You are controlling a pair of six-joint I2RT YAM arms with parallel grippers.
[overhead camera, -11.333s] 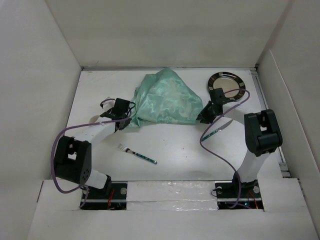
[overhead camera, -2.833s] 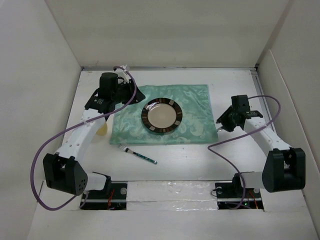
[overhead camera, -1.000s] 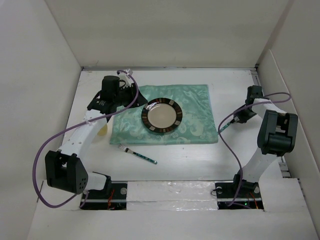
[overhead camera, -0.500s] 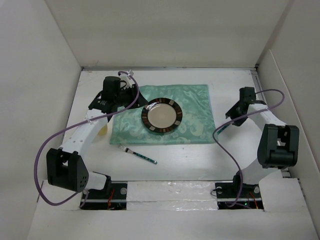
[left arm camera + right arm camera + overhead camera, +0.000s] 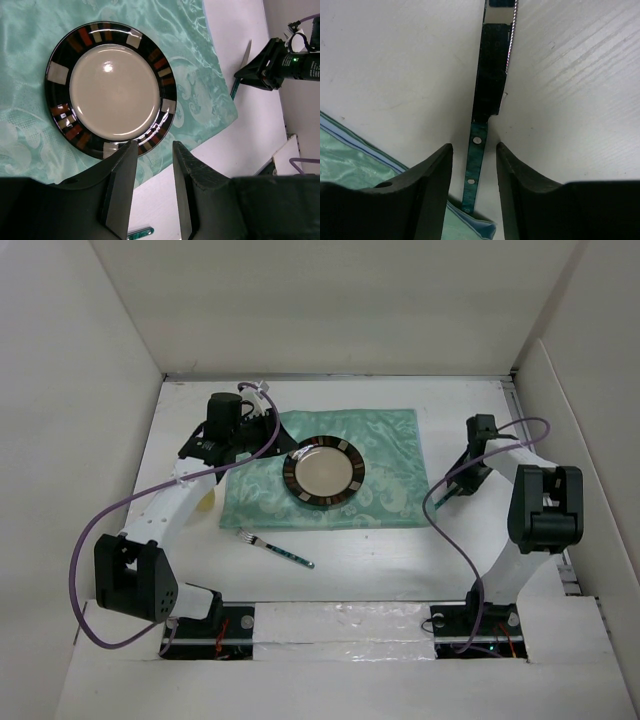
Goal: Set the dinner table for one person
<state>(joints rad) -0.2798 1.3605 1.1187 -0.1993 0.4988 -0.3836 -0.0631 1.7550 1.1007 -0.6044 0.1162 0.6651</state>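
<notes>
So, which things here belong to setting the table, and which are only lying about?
For the job: dinner table, green placemat, plate on it, fork, knife at its right edge.
Only there: purple cables on both arms; a pale yellow object, half hidden, use unclear.

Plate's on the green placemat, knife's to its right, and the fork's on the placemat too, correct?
Not quite: the fork lies on the bare white table, just off the near edge of the green placemat, as the top view shows. The plate is on the placemat and the knife to its right.
</notes>
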